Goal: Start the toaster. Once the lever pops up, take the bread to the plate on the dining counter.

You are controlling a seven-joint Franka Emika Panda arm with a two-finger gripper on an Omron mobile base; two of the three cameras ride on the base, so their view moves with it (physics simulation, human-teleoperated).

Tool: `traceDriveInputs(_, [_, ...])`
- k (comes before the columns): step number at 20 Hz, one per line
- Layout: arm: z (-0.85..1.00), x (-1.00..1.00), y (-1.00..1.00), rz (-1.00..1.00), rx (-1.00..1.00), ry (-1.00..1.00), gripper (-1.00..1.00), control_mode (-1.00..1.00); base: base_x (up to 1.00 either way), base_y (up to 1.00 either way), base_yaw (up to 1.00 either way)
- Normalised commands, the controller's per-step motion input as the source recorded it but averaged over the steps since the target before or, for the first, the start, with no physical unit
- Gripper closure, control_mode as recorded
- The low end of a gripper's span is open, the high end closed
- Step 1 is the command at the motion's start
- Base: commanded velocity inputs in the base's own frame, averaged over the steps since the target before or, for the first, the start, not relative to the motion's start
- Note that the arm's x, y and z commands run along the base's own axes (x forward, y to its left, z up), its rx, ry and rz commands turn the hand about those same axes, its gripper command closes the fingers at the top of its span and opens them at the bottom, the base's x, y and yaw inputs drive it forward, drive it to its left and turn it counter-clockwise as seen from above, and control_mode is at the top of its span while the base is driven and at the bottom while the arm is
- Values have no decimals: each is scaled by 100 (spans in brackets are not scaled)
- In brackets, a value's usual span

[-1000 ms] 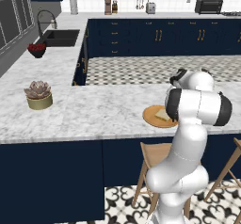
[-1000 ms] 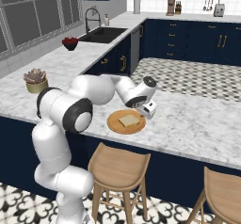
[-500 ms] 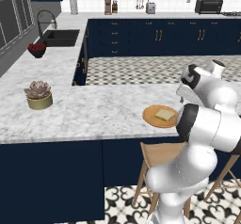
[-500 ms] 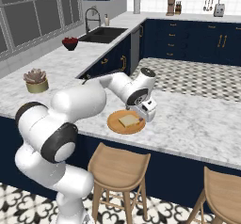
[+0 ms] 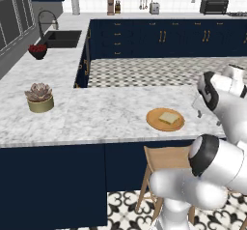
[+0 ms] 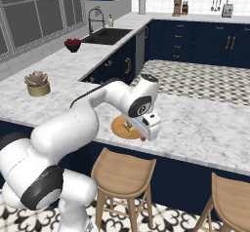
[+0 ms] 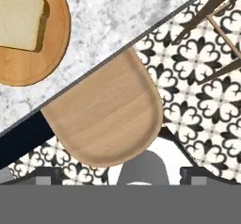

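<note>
The gripper point(image 7: 120, 173) hung above a wooden stool point(image 7: 106, 117), its fingers spread apart and holding nothing.

The bread point(image 5: 168, 118) lay flat on the plate point(image 5: 157, 122), which sat on the dining counter point(image 5: 111, 110) near its front edge — the left base view showed both clearly, with a potted succulent point(image 5: 40, 97) well apart to the left on the same marble and the toaster point(image 5: 154, 7) far off on the back counter beside a black microwave point(image 5: 213, 6). In the right base view the arm's hand covered part of the plate point(image 6: 119, 127), and the bread could not be made out there. The hand view looked straight down past the counter's edge — bread point(image 7: 21, 20) and plate point(image 7: 28, 63) in one corner, patterned floor tiles point(image 7: 202, 91) on the other side of the stool.
</note>
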Motion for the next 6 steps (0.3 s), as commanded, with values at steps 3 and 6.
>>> traceDriveInputs(3, [14,-100,0,-9,0,16,-100,-100,0,0,0])
traceDriveInputs(6, [25,-100,0,-8,0,15,-100,-100,0,0,0])
